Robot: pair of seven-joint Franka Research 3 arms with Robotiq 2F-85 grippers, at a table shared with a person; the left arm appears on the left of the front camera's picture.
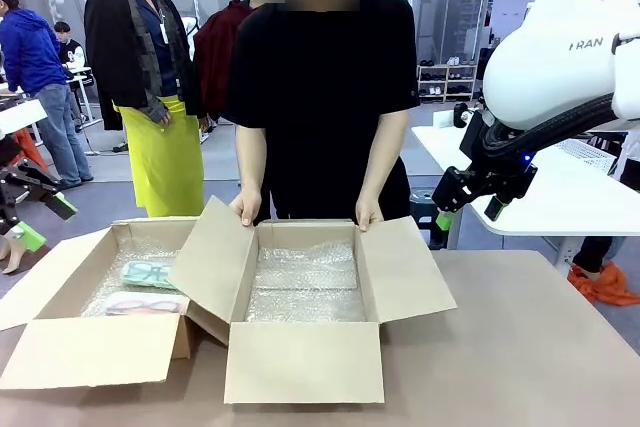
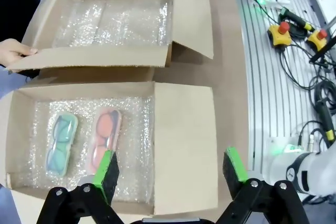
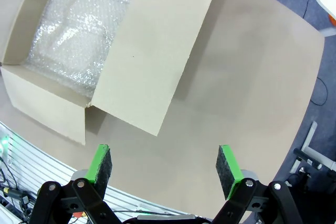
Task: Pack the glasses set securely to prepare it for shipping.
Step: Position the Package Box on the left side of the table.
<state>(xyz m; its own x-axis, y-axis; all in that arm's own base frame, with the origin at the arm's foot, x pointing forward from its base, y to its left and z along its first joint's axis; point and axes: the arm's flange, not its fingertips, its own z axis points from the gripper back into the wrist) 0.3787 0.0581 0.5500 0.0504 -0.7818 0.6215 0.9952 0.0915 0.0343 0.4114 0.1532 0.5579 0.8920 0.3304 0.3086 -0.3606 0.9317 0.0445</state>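
Observation:
The glasses set lies on bubble wrap in the left cardboard box (image 1: pixel 60 347): a mint-green case (image 1: pixel 149 272) and a pinkish-red case (image 1: pixel 145 303), side by side. The left wrist view looks down on the mint case (image 2: pixel 62 145) and the pink case (image 2: pixel 107 137); my left gripper (image 2: pixel 170 169) hangs open above that box's (image 2: pixel 184 145) near flap. It also shows at the front view's left edge as my left gripper (image 1: pixel 40 222). My right gripper (image 1: pixel 470 205) is open and high at the right, over bare table (image 3: pixel 252 77). Nothing is held.
A second open box (image 1: pixel 305 362) lined with bubble wrap (image 1: pixel 305 282) stands mid-table; a person's hands (image 1: pixel 246 209) hold its side flaps. Its side flap (image 3: pixel 157 51) lies spread toward my right gripper. Yellow stop buttons (image 2: pixel 278 32) and cables sit on a metal rack beside the table.

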